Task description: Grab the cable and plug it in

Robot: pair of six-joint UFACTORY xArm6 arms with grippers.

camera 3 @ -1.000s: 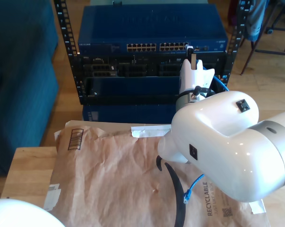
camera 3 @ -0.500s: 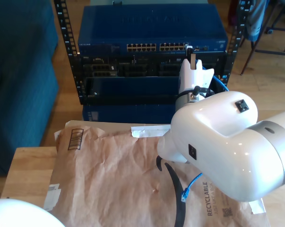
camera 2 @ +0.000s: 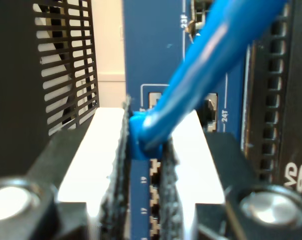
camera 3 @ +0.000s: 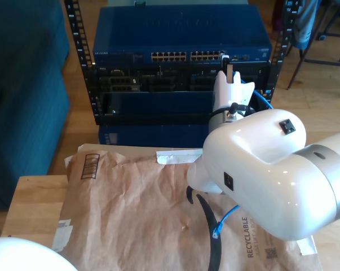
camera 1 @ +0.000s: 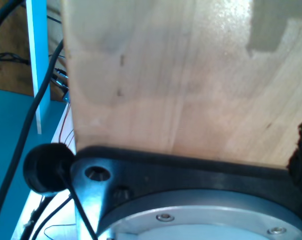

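The bright-blue cable point(camera 2: 211, 60) is pinched at its plug end between the white fingers point(camera 2: 108, 150) of my second gripper point(camera 2: 145, 145), which is shut on it. The plug sits right at the port row of the blue network switch point(camera 3: 181, 39); whether it is seated in a port I cannot tell. In the exterior view my second gripper point(camera 3: 228, 66) points at the right end of the port row, at the tip of the big white arm point(camera 3: 265, 164). The cable point(camera 3: 264, 99) loops behind that arm. Its free plug end point(camera 3: 216, 230) hangs over the brown paper point(camera 3: 130, 214).
The switch tops a black rack point(camera 3: 158, 90) of dark units. Brown packing paper covers a wooden table point(camera 3: 34, 203). A white rounded arm part point(camera 3: 23, 254) shows at the exterior view's lower left corner. The first wrist view looks at a wooden surface point(camera 1: 191, 75) and black wires point(camera 1: 20, 130).
The cable's free plug end has swung a little toward the exterior view's left. The second gripper stays at the port row, still shut on the cable.
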